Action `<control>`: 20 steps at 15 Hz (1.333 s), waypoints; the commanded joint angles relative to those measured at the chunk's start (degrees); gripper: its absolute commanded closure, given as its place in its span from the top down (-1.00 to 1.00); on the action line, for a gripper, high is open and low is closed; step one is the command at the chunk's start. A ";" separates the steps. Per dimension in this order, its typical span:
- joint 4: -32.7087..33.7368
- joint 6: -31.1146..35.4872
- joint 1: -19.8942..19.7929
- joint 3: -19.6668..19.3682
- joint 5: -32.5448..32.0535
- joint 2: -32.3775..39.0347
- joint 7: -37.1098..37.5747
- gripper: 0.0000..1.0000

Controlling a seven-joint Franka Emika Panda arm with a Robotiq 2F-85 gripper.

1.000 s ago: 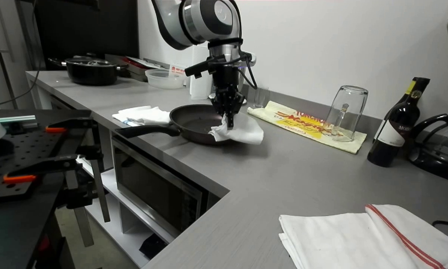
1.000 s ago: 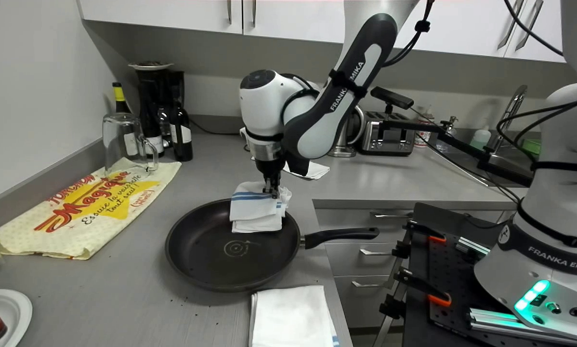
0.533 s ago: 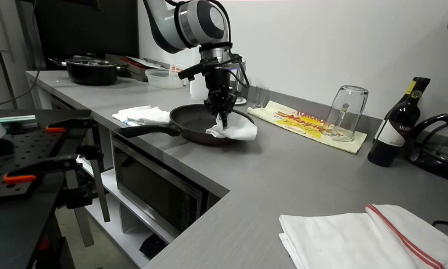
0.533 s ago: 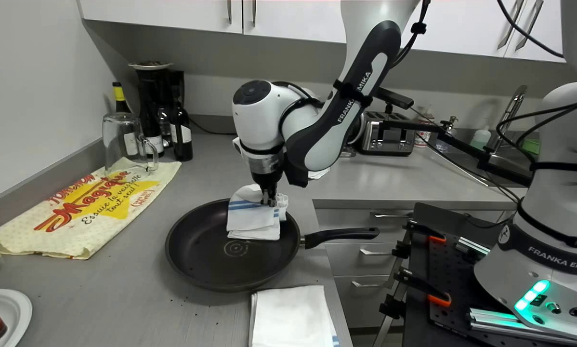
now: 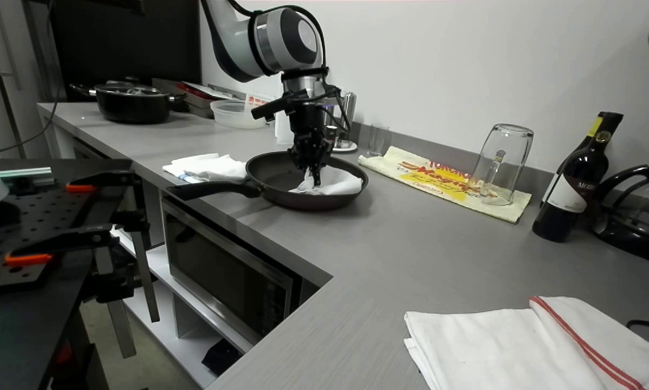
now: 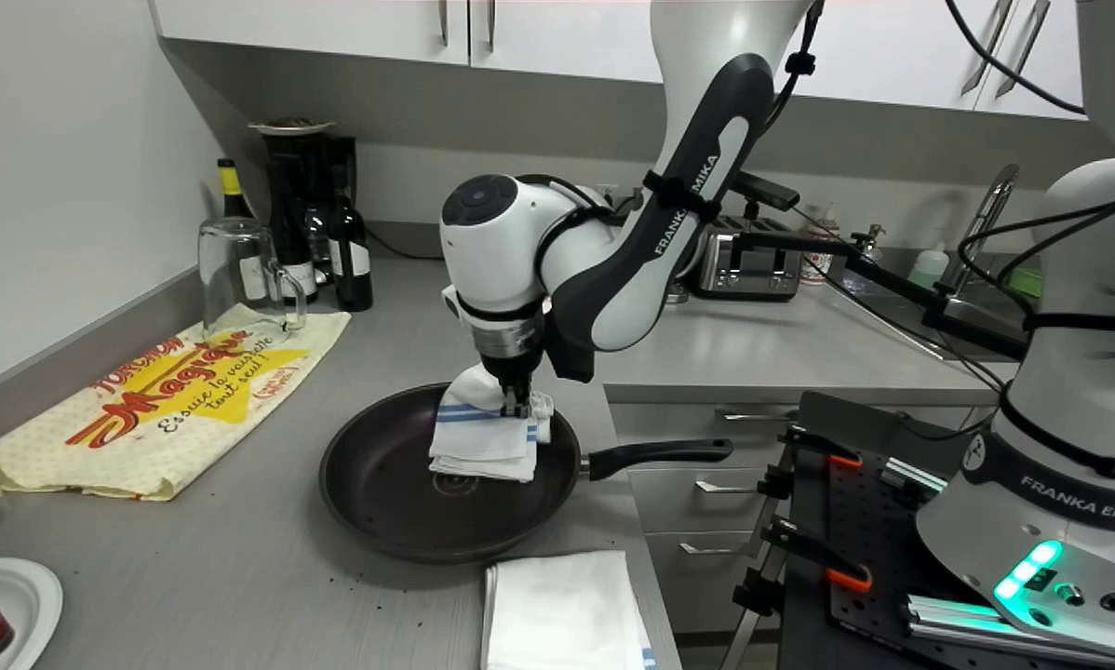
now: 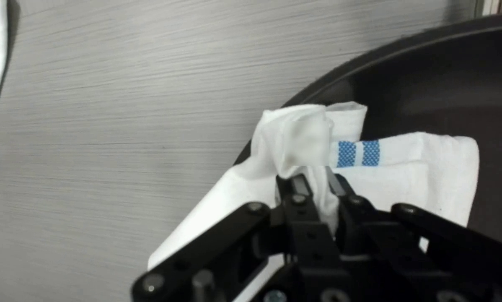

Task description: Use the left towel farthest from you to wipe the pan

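A frying pan sits by the worktop's front edge, near the inner corner, handle jutting past the edge. The jaws grasp a white towel with 2 blue stripes inside the pan, long axis roughly parallel to that edge. The arm slants down, jaws aimed downward.

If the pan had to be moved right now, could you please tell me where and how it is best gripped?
I'd take the pan by its handle, probably from above, closing across its width: the handle is long and slim and juts out past the counter, with its end free underneath. The pincer would first have to let go of the towel pinched in it.
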 commanded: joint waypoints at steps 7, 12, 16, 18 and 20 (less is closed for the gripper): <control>3.94 1.47 1.08 -0.95 -3.75 5.76 4.11 -0.94; 5.42 1.28 0.72 -0.53 -2.70 7.12 3.37 -0.94; 5.63 0.74 0.01 2.05 1.16 7.01 2.06 -0.94; 5.55 0.69 -0.22 3.51 4.04 6.67 1.43 -0.94; 5.50 1.20 -0.75 5.24 8.14 6.26 0.12 -0.94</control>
